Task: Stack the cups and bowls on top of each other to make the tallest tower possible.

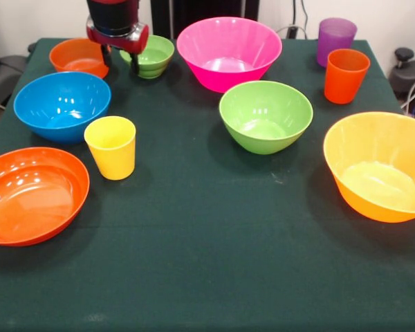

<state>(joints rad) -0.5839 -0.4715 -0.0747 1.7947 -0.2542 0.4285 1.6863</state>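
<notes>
The surface has a wide bare stretch of dark green cloth along its near edge and through the middle; the things stand round the far half and both sides. The end effector hangs at the far side, its two fingers apart and holding nothing, between the small red-orange bowl and the small ribbed green bowl, one finger at that bowl's rim. Nothing is stacked: every bowl and cup stands alone, mouth up. The blue bowl sits just nearer than the end effector, the yellow cup beside it, the shallow orange bowl at the near side edge. The large pink bowl and medium green bowl fill the centre; the purple cup, orange cup and large yellow-orange bowl line the other side
</notes>
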